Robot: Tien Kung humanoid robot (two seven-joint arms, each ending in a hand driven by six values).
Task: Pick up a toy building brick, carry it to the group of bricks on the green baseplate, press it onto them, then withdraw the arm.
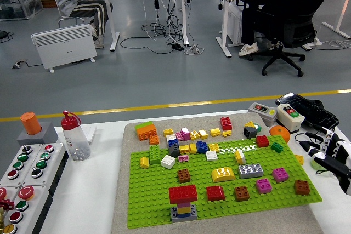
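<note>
While the right hand hovered open and empty just beside the green baseplate, no brick was yet grasped.

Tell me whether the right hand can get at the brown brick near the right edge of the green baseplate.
Probably yes. The right hand hangs open just off the green baseplate, and the square brown toy brick sits near that edge with a small yellow brick between them. Nothing tall stands in the way.
</note>
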